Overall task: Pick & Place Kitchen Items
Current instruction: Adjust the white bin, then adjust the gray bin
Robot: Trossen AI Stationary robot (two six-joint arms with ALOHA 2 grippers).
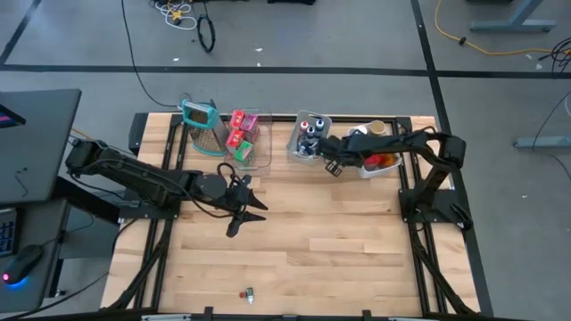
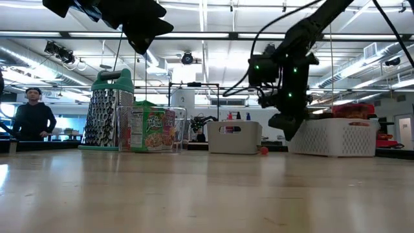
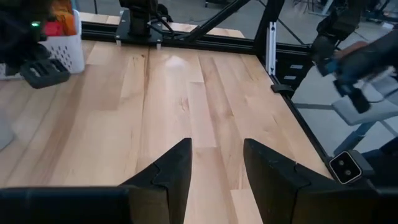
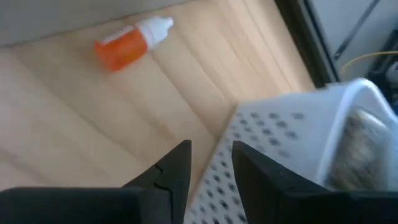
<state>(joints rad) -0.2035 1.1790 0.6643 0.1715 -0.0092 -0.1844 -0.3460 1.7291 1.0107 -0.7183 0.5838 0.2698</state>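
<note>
A small orange bottle [image 4: 127, 43] with a white cap lies on its side on the table between the grey bin [image 1: 308, 138] and the white bin [image 1: 382, 162]. In the low view it shows as a red speck [image 2: 263, 150]. My right gripper [image 4: 210, 167] hangs open above the table next to the white bin's corner [image 4: 261, 130], short of the bottle, with nothing between its fingers. Another small bottle [image 1: 247, 292] lies near the table's front edge. Over the table's middle left, my left gripper [image 3: 217, 163] hangs open and empty.
A clear bin [image 1: 247, 135] with red and green packets stands at the back, beside a teal-topped grater [image 1: 202, 125]. The grey bin holds dark-capped bottles, the white bin red goods. A person [image 2: 31, 116] stands beyond the table.
</note>
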